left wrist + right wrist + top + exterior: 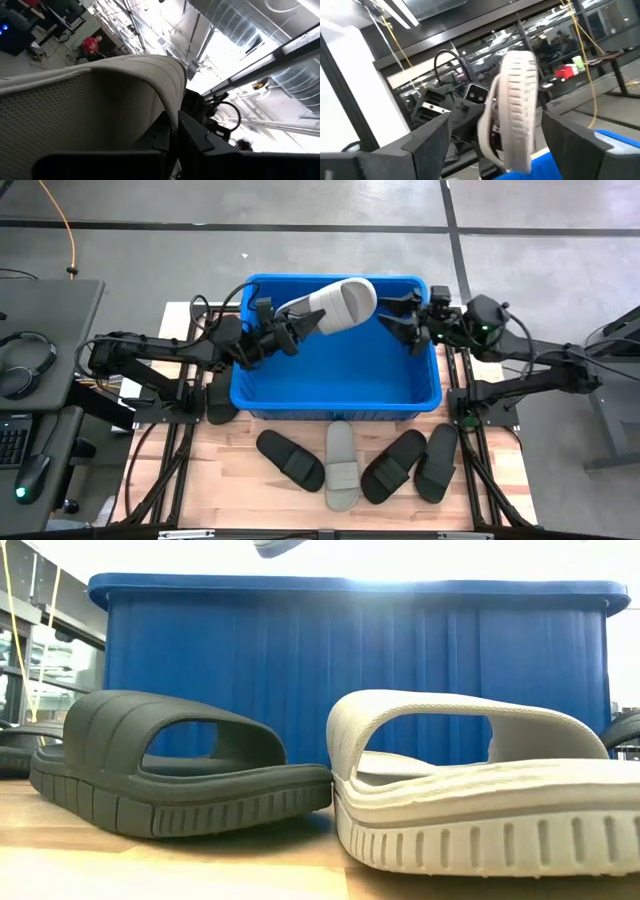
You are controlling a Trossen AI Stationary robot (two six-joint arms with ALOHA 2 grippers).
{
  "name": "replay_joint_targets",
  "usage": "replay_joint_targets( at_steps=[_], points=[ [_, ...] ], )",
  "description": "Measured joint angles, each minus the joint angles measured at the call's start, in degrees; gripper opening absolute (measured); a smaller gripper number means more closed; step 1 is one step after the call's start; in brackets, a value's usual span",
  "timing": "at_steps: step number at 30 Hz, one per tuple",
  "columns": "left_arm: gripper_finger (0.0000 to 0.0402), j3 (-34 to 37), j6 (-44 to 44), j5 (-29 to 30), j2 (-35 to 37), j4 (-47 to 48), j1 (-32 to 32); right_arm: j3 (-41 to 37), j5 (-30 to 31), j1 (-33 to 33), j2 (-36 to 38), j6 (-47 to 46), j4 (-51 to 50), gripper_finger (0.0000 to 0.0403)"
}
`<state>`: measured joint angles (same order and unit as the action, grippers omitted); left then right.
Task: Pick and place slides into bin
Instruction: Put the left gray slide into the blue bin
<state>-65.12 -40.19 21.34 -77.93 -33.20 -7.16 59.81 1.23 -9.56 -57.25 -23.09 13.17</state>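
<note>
High view: the left end effector [296, 330] sits at the upper centre of the frame, over the left part of the bin [336, 402], closed on one end of a light grey slide [335, 305] held above the bin's far rim. The right end effector [402, 323] is at the upper right of the bin, fingers spread, holding nothing. On the table [220, 480], below the bin, lie three black slides [290, 459] and a second grey slide [341, 465]; another black slide appears to lie at the bin's left.

Low view: a black slide [170, 765] and a grey slide [480, 780] fill the foreground before the bin wall [350, 670].

Left wrist view: the held slide [90, 110] fills the left of the frame.

Right wrist view: the held slide's sole [517, 110] stands at centre between the spread fingers [427, 145].
</note>
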Motion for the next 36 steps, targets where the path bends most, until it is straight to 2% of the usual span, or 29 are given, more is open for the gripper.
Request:
replay_joint_targets(
  at_steps=[9, 13, 18, 26, 32, 36],
  points=[
    [0.0010, 0.00, 1.00, -0.39, 0.00, 0.07, 0.02, -0.02, -0.84, -0.21, -5.51, -1.05, 5.86, 0.0295],
    [0.0004, 0.00, 1.49, -0.39, 0.00, 0.19, 0.02, -0.04, -0.27, -0.22, -6.21, -0.92, 8.62, 0.0277],
    [0.0010, 0.00, 1.57, -0.79, 0.00, 0.21, 0.02, -0.04, 1.34, -0.22, -6.18, 0.00, 8.56, 0.0221],
    [0.0004, 0.00, 2.81, -0.97, 0.02, 0.21, 0.04, -0.04, 2.48, -0.24, -6.14, 0.20, 8.39, 0.0104],
    [0.0028, 0.00, 2.96, -1.09, 0.02, 0.23, 0.04, -0.04, 3.05, -0.28, -6.12, 0.92, 8.28, 0.0022],
    [0.0038, 0.00, 3.10, -0.99, 0.02, 0.72, 0.04, -0.04, 4.75, -0.20, -6.13, 2.45, 8.34, 0.0010]
  ],
)
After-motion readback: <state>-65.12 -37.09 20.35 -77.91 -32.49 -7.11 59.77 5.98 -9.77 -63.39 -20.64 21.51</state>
